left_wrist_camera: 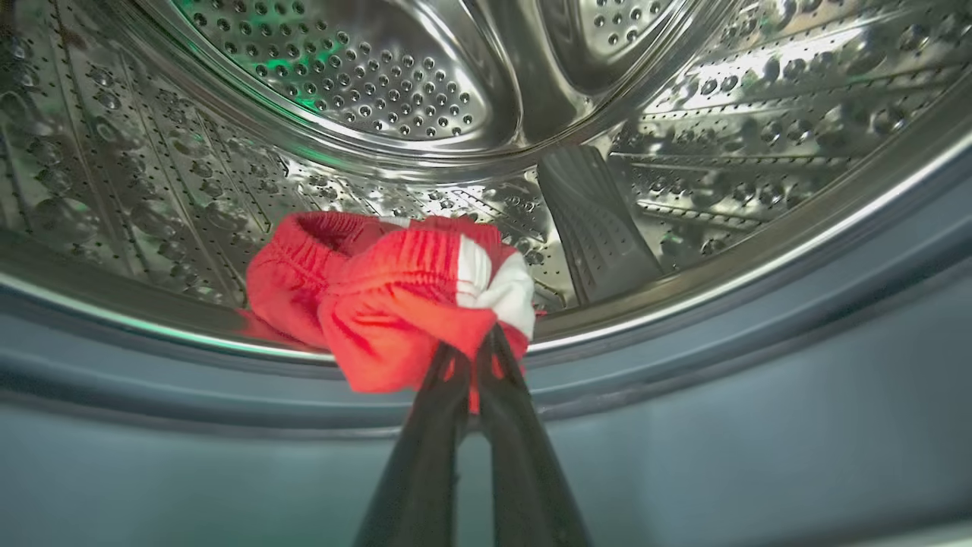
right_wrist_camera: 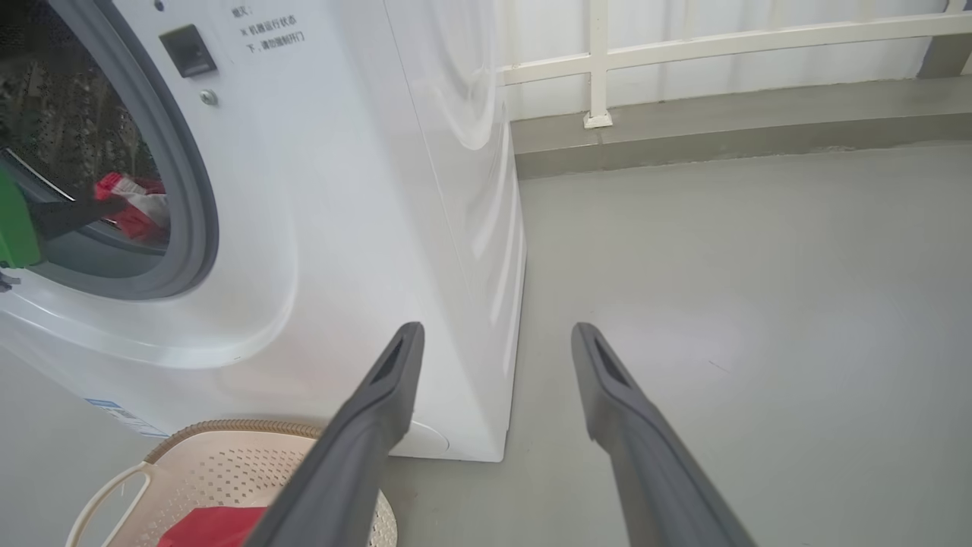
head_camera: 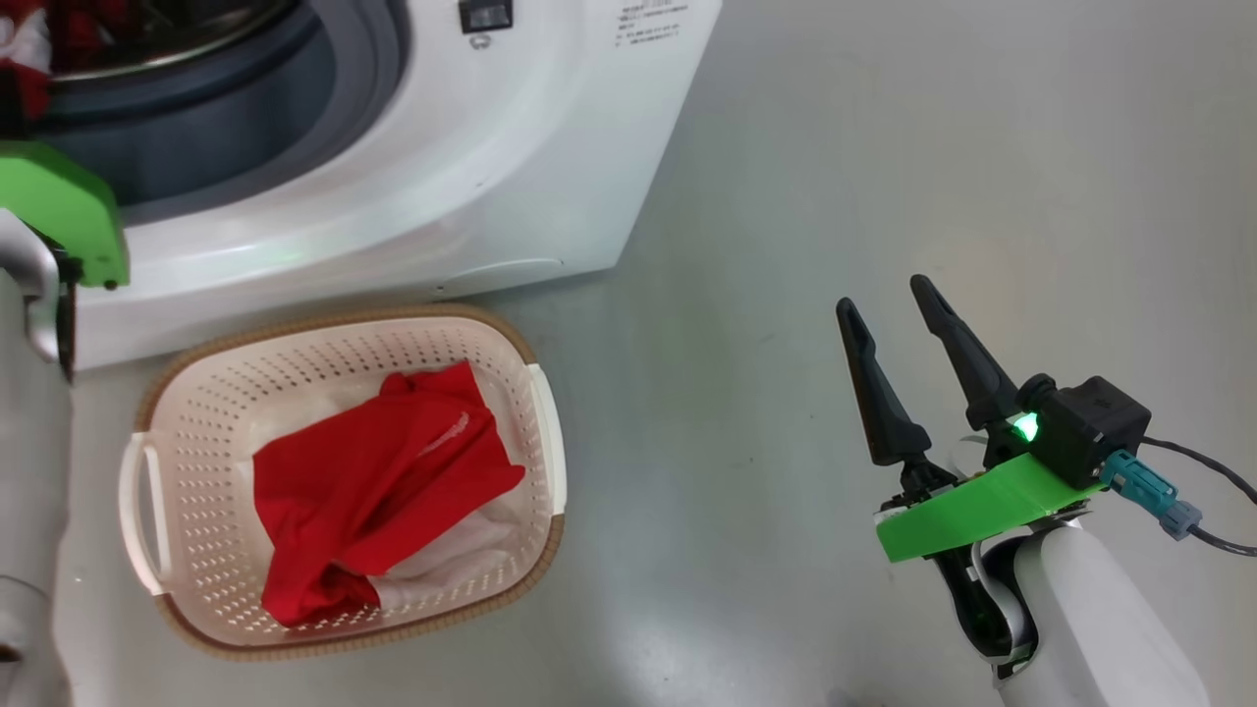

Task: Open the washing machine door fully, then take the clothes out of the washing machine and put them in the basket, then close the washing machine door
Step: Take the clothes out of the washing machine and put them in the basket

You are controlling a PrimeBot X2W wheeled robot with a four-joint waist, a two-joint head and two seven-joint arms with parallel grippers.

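Clamping clothes (left_wrist_camera: 387, 304) at their near edge, left gripper (left_wrist_camera: 474, 343) inside washing machine (left_wrist_camera: 380, 91)

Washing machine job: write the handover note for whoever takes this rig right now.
Left gripper: shut on a red-and-white garment at the mouth of the drum.
Right gripper: open, empty, above the floor beside the washing machine.
Basket: on the floor in front of the machine, holding a red garment over white cloth.
Done: the machine's mouth stands open; one garment is in the basket.
Left: carry the held garment to the basket, check the drum for more, close the door.
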